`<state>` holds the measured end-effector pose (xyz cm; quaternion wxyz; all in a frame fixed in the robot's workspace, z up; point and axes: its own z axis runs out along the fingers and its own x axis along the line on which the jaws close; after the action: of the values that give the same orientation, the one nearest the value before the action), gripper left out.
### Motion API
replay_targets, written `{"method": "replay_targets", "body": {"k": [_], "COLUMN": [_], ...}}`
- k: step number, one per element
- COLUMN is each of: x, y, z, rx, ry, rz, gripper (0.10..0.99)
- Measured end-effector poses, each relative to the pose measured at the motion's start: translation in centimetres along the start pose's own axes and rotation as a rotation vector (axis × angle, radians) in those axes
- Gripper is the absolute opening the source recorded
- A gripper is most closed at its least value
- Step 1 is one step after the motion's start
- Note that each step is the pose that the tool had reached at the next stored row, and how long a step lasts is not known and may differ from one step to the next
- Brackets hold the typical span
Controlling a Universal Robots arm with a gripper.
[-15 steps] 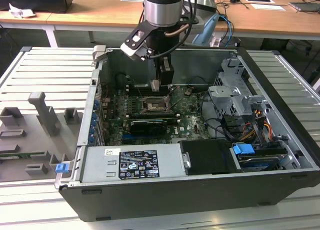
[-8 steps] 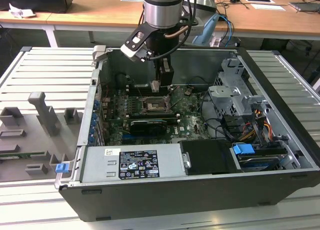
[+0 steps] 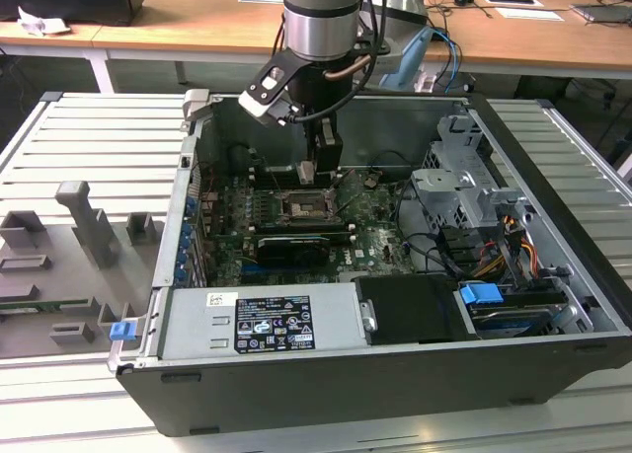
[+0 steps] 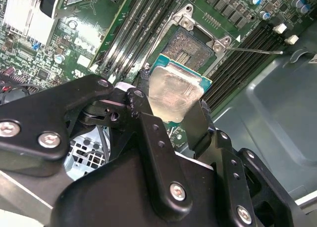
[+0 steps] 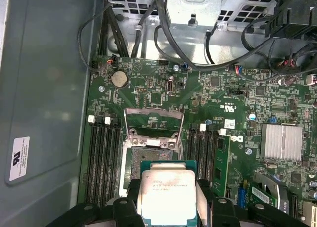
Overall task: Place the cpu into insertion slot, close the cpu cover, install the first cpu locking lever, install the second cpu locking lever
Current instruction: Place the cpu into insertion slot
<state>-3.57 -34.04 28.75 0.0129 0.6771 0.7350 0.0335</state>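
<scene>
Your end effector grips the small flat silver-grey square cpu close by the black square insertion slot, and lowered tilted it could bend pins.

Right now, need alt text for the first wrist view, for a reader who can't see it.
The end effector grips the cpu by two opposite edges, metal top toward the camera, not yet seated in the empty insertion slot just beyond it. The cpu cover stands hinged open, and long black memory slots flank the slot on the green motherboard.
</scene>
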Motion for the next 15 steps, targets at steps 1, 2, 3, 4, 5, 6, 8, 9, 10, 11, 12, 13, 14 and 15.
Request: {"method": "replay_targets", "body": {"k": [1, 2, 3, 4, 5, 6, 8, 9, 10, 11, 12, 13, 14, 15], "x": [0.0, 0.0, 0.0, 0.0, -0.01, -0.01, -0.01, -0.01, -0.01, -0.01, -0.01, -0.01, -0.01, -0.01], "y": [0.0, 0.0, -0.01, -0.01, -0.01, -0.01, -0.02, -0.02, -0.02, -0.03, -0.04, -0.04, -0.05, -0.05], "z": [0.04, 0.06, 0.11, 0.15, 0.19, 0.21, 0.25, 0.27, 0.31, 0.33, 0.37, 0.43, 0.44, 0.48], "rx": [0.0, 0.0, 0.0, 0.0, 0.0, 0.0, 0.0, 0.0, 0.0, 0.0, 0.0, -0.001, -0.001, -0.001], "ry": [0.0, 0.0, 0.0, 0.0, 0.0, -0.0001, -0.0001, -0.0001, -0.0002, -0.0004, -0.0007, -0.001, -0.0014, -0.0015], "rz": [0.0, 0.0, 0.0, 0.0, 0.001, 0.001, 0.001, 0.002, 0.005, 0.007, 0.011, 0.018, 0.021, 0.023], "gripper": [0.525, 0.525, 0.525, 0.525, 0.525, 0.525, 0.525, 0.525, 0.525, 0.525, 0.525, 0.525, 0.525, 0.525]}}
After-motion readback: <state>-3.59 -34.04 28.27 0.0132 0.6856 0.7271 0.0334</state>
